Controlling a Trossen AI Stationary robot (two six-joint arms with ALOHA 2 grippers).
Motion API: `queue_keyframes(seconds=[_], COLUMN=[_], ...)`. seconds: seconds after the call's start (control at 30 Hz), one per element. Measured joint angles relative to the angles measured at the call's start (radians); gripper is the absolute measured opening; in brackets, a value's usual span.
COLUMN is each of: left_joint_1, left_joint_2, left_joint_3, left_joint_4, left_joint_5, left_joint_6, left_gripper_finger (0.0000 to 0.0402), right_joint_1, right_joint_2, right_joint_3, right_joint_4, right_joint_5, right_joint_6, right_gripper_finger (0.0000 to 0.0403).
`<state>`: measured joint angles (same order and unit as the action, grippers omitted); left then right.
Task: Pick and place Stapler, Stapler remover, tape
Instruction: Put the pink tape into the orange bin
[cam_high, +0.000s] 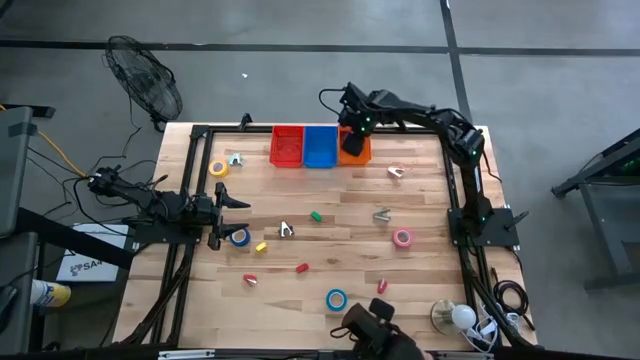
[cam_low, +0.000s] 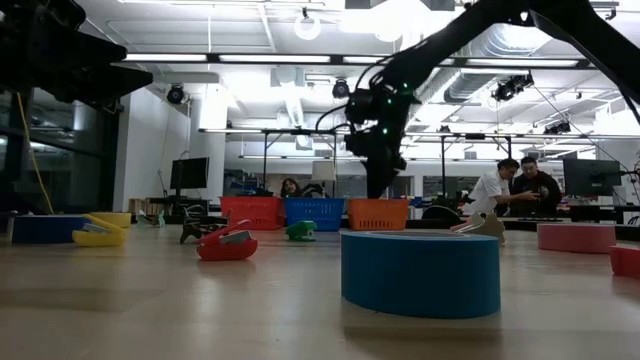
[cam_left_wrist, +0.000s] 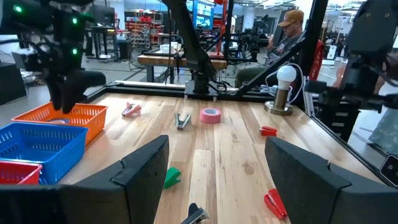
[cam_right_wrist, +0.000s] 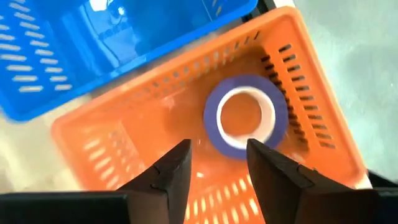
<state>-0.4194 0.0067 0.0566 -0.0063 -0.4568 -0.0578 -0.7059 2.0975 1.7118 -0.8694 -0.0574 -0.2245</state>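
Observation:
My right gripper (cam_right_wrist: 217, 163) is open and hangs over the orange basket (cam_high: 357, 152) at the table's far edge. It points down at a purple tape roll (cam_right_wrist: 245, 117) that lies flat on the basket floor, and it touches nothing. My left gripper (cam_high: 240, 208) waits open near the table's left edge. Beside it lies a blue tape roll (cam_high: 240, 237). Other rolls lie flat on the wood: yellow (cam_high: 218, 168), pink (cam_high: 402, 238) and a second blue one (cam_high: 336, 298). Small staplers and staple removers in red, green, yellow and silver are scattered about.
A red basket (cam_high: 287, 146) and a blue basket (cam_high: 320, 146) stand in a row left of the orange one. A lamp (cam_high: 452, 317) stands at the near right corner. People sit in the room beyond the table (cam_low: 515, 190). Bare wood lies mid-table.

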Motion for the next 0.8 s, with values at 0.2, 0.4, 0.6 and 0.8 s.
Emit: queue_keyframes(seconds=[0.2,0.4,0.6,0.8], left_joint_1=[0.000,0.000,0.000,0.000], left_joint_2=[0.000,0.000,0.000,0.000], left_joint_3=[0.000,0.000,0.000,0.000], left_joint_4=[0.000,0.000,0.000,0.000], left_joint_5=[0.000,0.000,0.000,0.000], left_joint_6=[0.000,0.000,0.000,0.000], left_gripper_finger=[0.0262,0.0262,0.0262,0.0262], right_joint_1=[0.000,0.000,0.000,0.006], right_joint_2=[0.000,0.000,0.000,0.000], right_joint_3=[0.112,0.191,0.208,0.207], right_joint_4=[-0.145,-0.268,-0.362,-0.446], right_joint_5=[0.006,0.006,0.006,0.006], right_joint_6=[0.027,0.068,0.091,0.094], right_gripper_finger=[0.0146,0.0145,0.0145,0.0146])
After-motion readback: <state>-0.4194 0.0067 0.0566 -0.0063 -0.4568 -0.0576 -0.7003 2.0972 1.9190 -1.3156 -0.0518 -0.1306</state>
